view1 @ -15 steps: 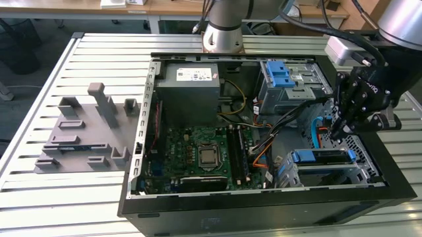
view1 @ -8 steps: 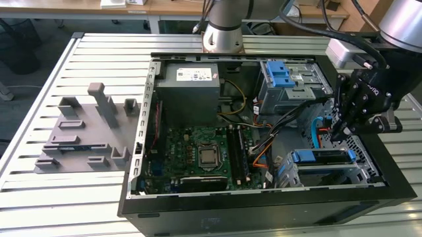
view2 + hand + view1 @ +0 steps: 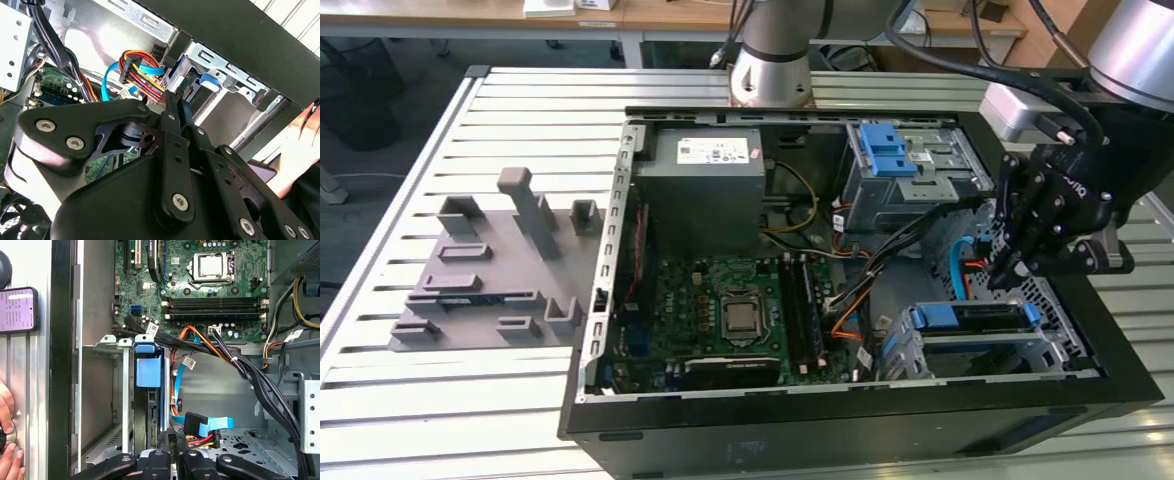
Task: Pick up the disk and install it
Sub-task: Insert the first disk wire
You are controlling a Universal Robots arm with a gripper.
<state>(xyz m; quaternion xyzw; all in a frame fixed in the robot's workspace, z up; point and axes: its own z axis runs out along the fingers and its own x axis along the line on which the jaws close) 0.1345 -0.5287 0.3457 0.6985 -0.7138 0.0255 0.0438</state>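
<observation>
- Tool [image 3: 1011, 272] of black metal links, hanging on the single arm inside the open black computer case [image 3: 854, 425], at the case's three-o'clock side in the exterior view; its two fingers are drawn together, and I see nothing held between them.
- In the second wrist view, the tool [image 3: 176, 97] has its tips just beside a bundle of red, yellow and orange wires with a black plug [image 3: 142, 70]. I cannot tell if they touch.
- In the first wrist view, a flat light-blue data cable [image 3: 215, 425] lies close by the tool [image 3: 174, 452].
- The silver hard disk with blue plastic carrier rails [image 3: 970, 317] sits in the lower metal bay, at about seven o'clock from the tool in the exterior view, near it. Its long axis runs nine to three there.
- In the first wrist view the disk [image 3: 149, 369] stands edge-on between the bay's walls, blue end tab showing; it looks seated already.
- Farther out, at nine o'clock from the tool, lies the green motherboard [image 3: 720, 300].
- The grey boxy power supply [image 3: 707, 170] sits at ten o'clock.
- All rests on the slatted metal table [image 3: 454, 400].
</observation>
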